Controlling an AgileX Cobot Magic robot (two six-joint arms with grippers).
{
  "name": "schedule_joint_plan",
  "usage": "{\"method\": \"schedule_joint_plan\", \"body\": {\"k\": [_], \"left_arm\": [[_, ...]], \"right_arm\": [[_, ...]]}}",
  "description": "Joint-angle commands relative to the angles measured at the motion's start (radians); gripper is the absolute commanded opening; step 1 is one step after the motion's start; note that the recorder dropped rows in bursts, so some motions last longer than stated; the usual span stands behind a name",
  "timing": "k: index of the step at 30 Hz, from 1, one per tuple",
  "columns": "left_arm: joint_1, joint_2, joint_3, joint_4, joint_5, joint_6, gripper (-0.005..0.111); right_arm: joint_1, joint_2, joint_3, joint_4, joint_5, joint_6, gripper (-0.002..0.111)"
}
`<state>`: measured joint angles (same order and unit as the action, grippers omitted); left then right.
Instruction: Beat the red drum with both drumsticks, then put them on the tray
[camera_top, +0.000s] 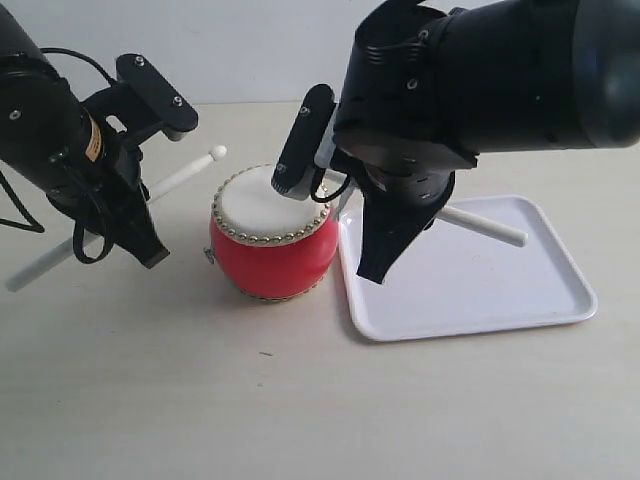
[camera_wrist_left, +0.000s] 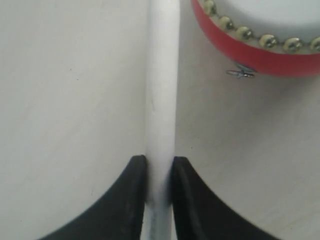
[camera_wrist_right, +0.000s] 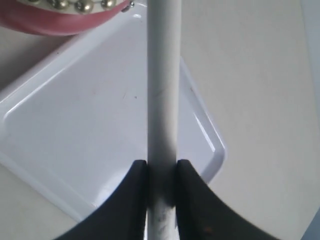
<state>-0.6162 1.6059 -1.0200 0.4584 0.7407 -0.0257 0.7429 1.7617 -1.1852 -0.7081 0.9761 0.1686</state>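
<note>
The red drum (camera_top: 272, 250) with its cream skin stands mid-table; its red side also shows in the wrist views (camera_wrist_left: 260, 56) (camera_wrist_right: 45, 22). My left gripper (camera_top: 130, 225) (camera_wrist_left: 160, 167) is shut on one pale drumstick (camera_top: 180, 178) (camera_wrist_left: 162, 95), whose rounded tip hangs just left of and behind the drum, off the skin. My right gripper (camera_top: 400, 225) (camera_wrist_right: 162, 170) is shut on the other drumstick (camera_top: 490, 228) (camera_wrist_right: 162, 85) above the white tray (camera_top: 480, 285) (camera_wrist_right: 85, 125). That stick's head is hidden behind the wrist camera over the drum skin.
The tray lies right beside the drum, on its right. A beige tabletop (camera_top: 250, 400) spreads in front of both, with a pale wall behind. The right arm's bulky body (camera_top: 500, 70) hangs over the tray's back.
</note>
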Motion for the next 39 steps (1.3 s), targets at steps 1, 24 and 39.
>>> {"method": "schedule_joint_plan", "body": {"k": [1, 24, 39], "left_arm": [[-0.002, -0.007, -0.031, 0.004, 0.037, -0.011, 0.000], [-0.104, 0.016, -0.064, -0.079, 0.164, 0.165, 0.000], [-0.104, -0.037, -0.064, 0.214, 0.282, -0.081, 0.000]], "right_arm": [[0.001, 0.000, -0.009, 0.026, -0.014, -0.049, 0.000], [0.001, -0.042, -0.009, -0.012, 0.059, -0.033, 0.000], [0.001, 0.020, -0.009, 0.090, -0.089, -0.057, 0.000]]}}
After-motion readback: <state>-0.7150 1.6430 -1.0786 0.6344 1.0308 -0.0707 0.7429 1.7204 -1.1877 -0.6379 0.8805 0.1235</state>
